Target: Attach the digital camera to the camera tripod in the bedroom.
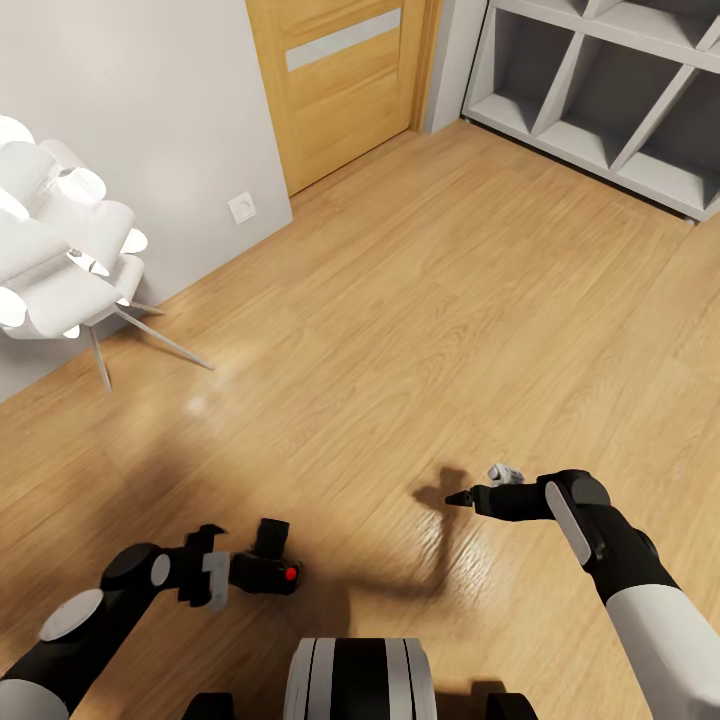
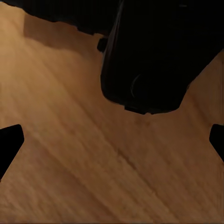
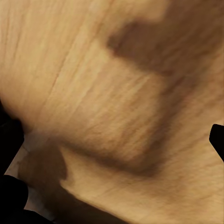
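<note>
Bright, even light fills the head view, with a pale sheen on the plank floor [image 1: 400, 300] and soft dark arm shadows pooled low, while the left wrist view is dim and murky and the right wrist view is smeared with blur

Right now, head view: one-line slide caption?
Left pincer open and empty by the digital camera on the wood floor; right pincer empty.
</note>
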Controlling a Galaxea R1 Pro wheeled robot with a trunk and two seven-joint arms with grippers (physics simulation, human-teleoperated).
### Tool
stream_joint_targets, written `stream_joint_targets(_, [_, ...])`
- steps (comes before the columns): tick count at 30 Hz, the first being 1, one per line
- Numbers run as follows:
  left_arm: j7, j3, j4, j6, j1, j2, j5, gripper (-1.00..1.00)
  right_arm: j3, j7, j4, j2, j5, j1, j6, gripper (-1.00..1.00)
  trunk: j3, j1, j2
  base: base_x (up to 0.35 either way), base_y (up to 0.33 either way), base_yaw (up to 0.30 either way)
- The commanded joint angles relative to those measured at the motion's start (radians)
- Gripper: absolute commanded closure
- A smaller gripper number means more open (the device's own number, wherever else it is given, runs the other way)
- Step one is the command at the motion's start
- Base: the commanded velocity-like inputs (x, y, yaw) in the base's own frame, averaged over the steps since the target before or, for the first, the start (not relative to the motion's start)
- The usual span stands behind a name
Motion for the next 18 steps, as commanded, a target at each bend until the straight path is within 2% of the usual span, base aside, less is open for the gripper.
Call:
stream_joint_targets(1, [-0.001, -0.003, 0.002, 0.005, 0.000, -0.010, -0.003, -1.00, 0.002, 0.001, -0.001, -0.001, -0.001, 0.000, 0.004, -1.00, -0.001, 0.000, 0.000, 0.000, 0.000, 0.000])
stream_joint_targets(7, [0.004, -0.004, 0.008, 0.002, 0.000, -0.037, -0.003, -1.00, 0.002, 0.002, -0.001, -0.002, -0.001, 0.000, 0.004, -1.00, -0.001, 0.000, 0.000, 0.000, 0.000, 0.000])
stream_joint_targets(18, [0.003, -0.003, 0.008, -0.008, 0.000, -0.046, -0.001, -1.00, 0.001, 0.002, -0.001, -0.003, 0.000, 0.000, 0.005, -1.00, -0.001, 0.000, 0.000, 0.000, 0.000, 0.000])
